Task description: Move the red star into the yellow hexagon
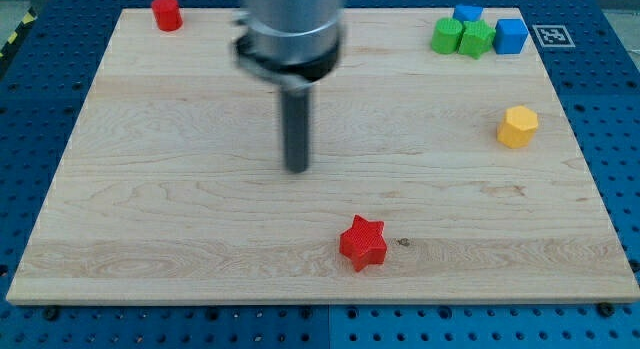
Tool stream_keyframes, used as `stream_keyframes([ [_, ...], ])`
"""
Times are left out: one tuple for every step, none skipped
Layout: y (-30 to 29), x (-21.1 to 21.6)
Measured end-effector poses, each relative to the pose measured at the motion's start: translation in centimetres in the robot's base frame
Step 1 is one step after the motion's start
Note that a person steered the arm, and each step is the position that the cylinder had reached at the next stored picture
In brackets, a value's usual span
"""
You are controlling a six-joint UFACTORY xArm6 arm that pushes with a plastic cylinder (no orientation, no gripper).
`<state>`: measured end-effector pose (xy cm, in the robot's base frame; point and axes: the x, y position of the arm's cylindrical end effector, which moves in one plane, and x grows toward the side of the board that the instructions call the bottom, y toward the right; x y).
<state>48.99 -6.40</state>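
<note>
Camera view: a pale wooden board [150,209] lies on a blue perforated bench [600,49]. My tip [297,169] stands near the board's middle, touching no block; it is a bare rod with no jaws to open or close. The red star [362,243] sits toward the view's bottom, below and right of my tip, apart from it. The yellow hexagon [518,126] is well apart, at the view's right. A red cylinder [167,12] occupies the top left. Two green blocks [462,36] and two blue blocks [497,29] cluster at top right.
</note>
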Motion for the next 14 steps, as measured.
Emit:
stream_keyframes([
  [-5.4,5.7],
  [-5.0,11.5],
  [-1.4,12.9],
  [4.4,12.6],
  [7.3,12.1],
  [10.2,11.4],
  [11.0,11.1],
  [11.3,10.2],
  [11.3,7.9],
  [11.3,4.7],
  [11.4,1.3],
  [11.5,-0.9],
  [11.5,-4.0],
  [11.5,-4.9],
])
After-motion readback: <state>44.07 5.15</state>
